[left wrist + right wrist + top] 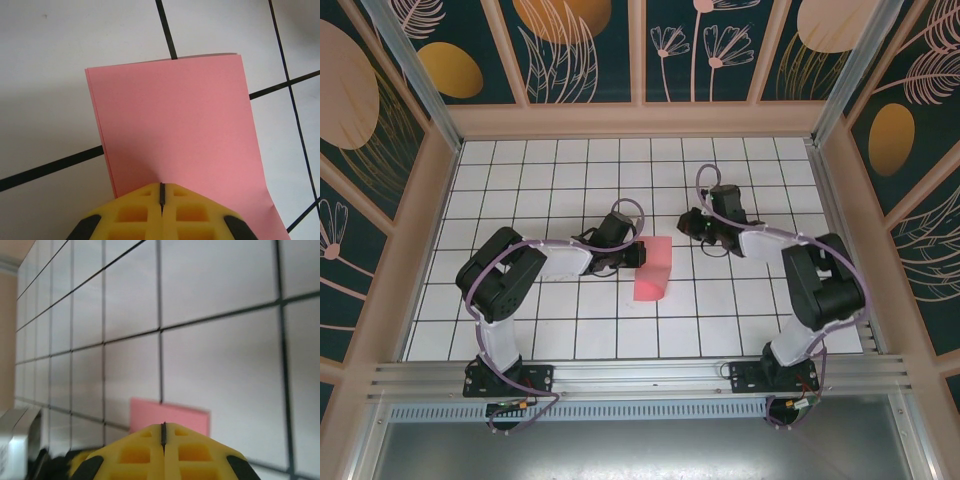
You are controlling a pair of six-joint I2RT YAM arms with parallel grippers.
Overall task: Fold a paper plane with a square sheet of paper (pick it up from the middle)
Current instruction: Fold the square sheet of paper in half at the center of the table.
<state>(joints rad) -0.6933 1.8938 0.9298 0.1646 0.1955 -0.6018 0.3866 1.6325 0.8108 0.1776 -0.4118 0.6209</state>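
We found both claws closed: left gripper (161,194) on the square sheet of paper (175,120), right gripper (164,432) apart above open table (570,180)

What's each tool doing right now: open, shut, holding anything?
Left tool: shut, tips resting over the flat paper, which is not pinched between them.
Right tool: shut, holding nothing.

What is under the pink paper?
The white tiled table lies beneath the pink paper; black grid lines run in under it. Anything else beneath is covered.
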